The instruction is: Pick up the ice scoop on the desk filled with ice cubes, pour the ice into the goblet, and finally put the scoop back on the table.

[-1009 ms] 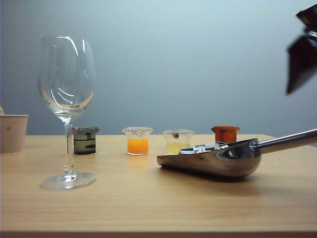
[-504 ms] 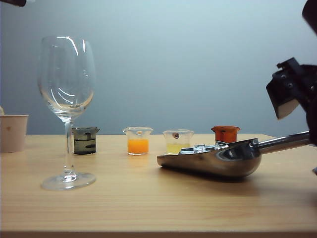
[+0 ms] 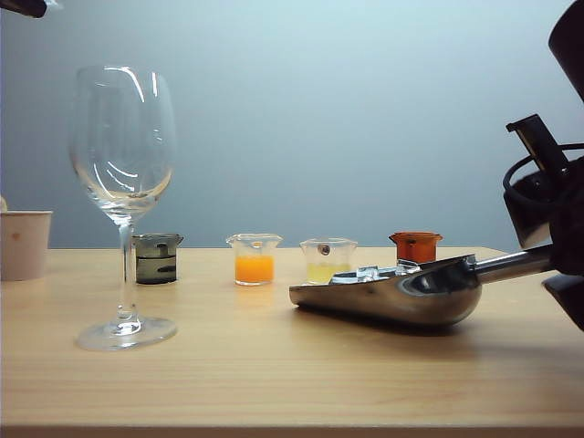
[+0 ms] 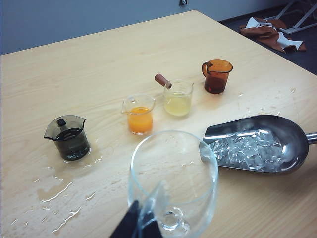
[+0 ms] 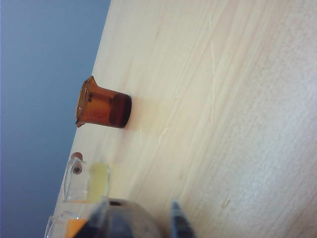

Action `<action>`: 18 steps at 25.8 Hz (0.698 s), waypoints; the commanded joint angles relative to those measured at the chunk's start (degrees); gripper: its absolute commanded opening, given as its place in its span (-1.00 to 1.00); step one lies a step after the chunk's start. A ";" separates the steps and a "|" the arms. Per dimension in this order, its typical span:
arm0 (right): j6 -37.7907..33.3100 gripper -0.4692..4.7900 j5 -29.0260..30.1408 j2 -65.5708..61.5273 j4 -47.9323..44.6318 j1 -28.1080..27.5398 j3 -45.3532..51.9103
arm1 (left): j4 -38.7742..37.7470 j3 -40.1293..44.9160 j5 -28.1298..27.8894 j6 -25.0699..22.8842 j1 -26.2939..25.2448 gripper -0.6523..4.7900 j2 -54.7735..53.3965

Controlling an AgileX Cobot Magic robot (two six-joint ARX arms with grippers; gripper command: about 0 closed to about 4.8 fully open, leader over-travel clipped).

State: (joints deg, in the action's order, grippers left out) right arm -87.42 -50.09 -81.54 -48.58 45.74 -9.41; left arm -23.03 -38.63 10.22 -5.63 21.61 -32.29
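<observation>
1. Ice scoop lies flat on the desk, right of the goblet, ice cubes in its bowl.
2. Long axis runs left-right in the exterior view; handle points right, into the right gripper.
3. Right gripper at the handle end; not clenched; closing or not, cannot tell.
4. Left gripper hangs above the goblet; shut and empty. Right arm nearer.

Pale wood-grain desk fills the lower frame. Goblet stands at left, paper cup at far left edge. Mid-frame, a row of four beakers: dark, orange, yellow, amber. Ice scoop lies right of centre, holding ice cubes.
</observation>
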 commanded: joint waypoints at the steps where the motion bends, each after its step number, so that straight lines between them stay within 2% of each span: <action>1: -0.02 -0.28 -2.27 0.04 -0.48 0.00 -0.11 | 0.59 -0.22 -0.07 -0.24 -0.07 -0.78 0.11; 2: -0.02 -0.30 -2.97 0.04 -0.46 0.00 -0.11 | 0.55 -0.22 -0.07 -0.22 -0.07 -0.78 0.11; 5: -0.02 -0.65 -2.25 0.04 -0.48 -0.76 -0.11 | 0.37 -0.22 0.07 -0.20 -0.07 -0.78 0.11; 14: -0.66 -0.68 -0.74 0.04 -0.04 -2.08 -0.09 | 0.35 -0.22 0.07 -0.17 -0.04 -0.78 0.15; 17: -4.22 -0.85 -0.74 -0.13 1.14 -2.08 -0.09 | 0.33 -0.22 0.07 -0.17 -0.04 -0.78 0.15; 18: -5.70 -0.85 -0.72 -0.37 1.73 -2.08 -0.09 | 0.33 -0.22 0.07 -0.17 -0.04 -0.78 0.15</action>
State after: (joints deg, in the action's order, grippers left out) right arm -91.70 -50.94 -81.41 -50.22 43.62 -9.63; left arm -23.18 -38.63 10.24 -5.61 21.61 -32.25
